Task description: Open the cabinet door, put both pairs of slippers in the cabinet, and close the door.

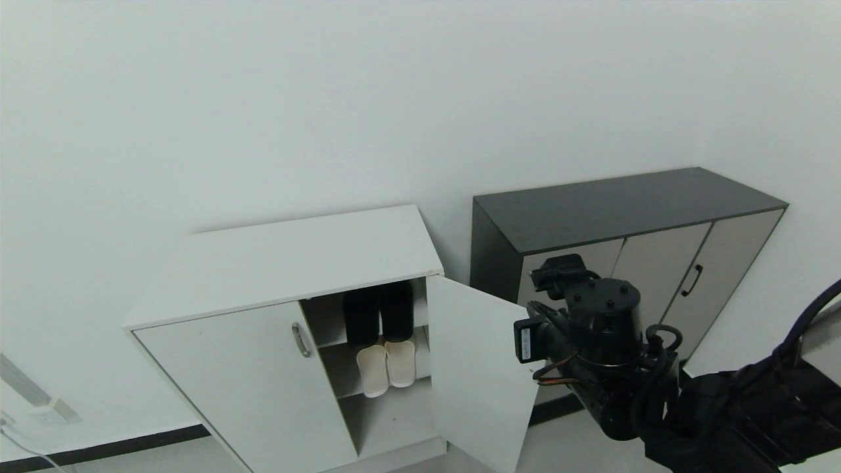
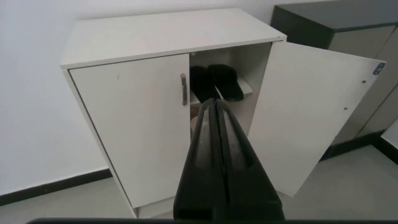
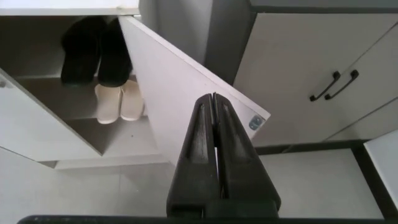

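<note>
1. Left wrist view: the left gripper (image 2: 216,102) has its fingers pressed together with nothing between them, and it points at the front of the white cabinet (image 1: 289,256)
2. On the cabinet's left half, the closed door (image 1: 243,387) sits flush, its handle (image 1: 301,339) at the inner edge
3. Inside the open right half, the black slippers (image 1: 379,315) stand on the upper shelf and the white slippers (image 1: 386,366) on the shelf just below, so loading looks finished
4. To their right, the open door (image 1: 479,374) swings well out from the front; closing it is the step in hand
5. The right gripper (image 3: 214,99), likewise pinched together and empty, hangs near that door's free edge
6. My judgement: the next move is a sideways push on the free edge, sweeping it back until flush, without catching the dark cabinet (image 1: 624,203) just beside
</note>
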Motion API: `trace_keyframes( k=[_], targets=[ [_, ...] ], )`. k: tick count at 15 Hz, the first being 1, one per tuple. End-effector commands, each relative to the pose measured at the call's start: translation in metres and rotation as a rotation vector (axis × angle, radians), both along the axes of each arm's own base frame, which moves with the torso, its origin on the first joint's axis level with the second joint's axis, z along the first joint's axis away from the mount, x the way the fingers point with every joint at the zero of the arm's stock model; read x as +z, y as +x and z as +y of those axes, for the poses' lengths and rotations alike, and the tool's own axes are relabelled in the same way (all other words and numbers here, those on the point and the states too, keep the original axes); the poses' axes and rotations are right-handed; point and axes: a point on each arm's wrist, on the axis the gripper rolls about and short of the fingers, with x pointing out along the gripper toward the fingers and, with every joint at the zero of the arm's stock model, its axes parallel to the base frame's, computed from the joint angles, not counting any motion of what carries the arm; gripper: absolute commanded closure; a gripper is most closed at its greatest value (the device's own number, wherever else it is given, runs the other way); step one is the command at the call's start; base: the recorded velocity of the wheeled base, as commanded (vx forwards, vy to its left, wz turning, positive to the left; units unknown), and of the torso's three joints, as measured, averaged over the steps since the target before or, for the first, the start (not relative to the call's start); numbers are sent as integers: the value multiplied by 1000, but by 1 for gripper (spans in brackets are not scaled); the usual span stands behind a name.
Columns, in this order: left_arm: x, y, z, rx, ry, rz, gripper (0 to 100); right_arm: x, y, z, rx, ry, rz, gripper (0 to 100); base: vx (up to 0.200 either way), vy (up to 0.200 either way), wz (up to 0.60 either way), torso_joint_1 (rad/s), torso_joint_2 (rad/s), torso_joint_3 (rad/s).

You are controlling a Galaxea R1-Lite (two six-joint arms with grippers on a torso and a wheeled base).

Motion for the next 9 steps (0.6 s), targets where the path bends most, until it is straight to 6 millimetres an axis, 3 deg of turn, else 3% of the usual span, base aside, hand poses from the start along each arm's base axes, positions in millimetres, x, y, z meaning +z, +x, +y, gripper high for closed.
trace_keyframes(
  k=[1, 6, 8, 9],
  targets=[
    [0, 0, 0, 0, -1, 2, 100, -1, 1, 0, -3, -1, 1, 100, -200, 0, 0, 2, 7, 2],
    [0, 0, 0, 0, -1, 2, 100, -2, 8, 0, -15, 0, -1, 100, -200, 0, 0, 2, 4, 1],
    [0, 0, 0, 0, 1, 2, 100, -3, 15, 3, -22, 3, -6, 100, 0, 0, 0, 0, 0, 0],
    [0, 0, 0, 0, 1, 0, 100, 1, 30, 5, -47, 21, -25, 100, 0, 0, 0, 0, 0, 0]
  ],
)
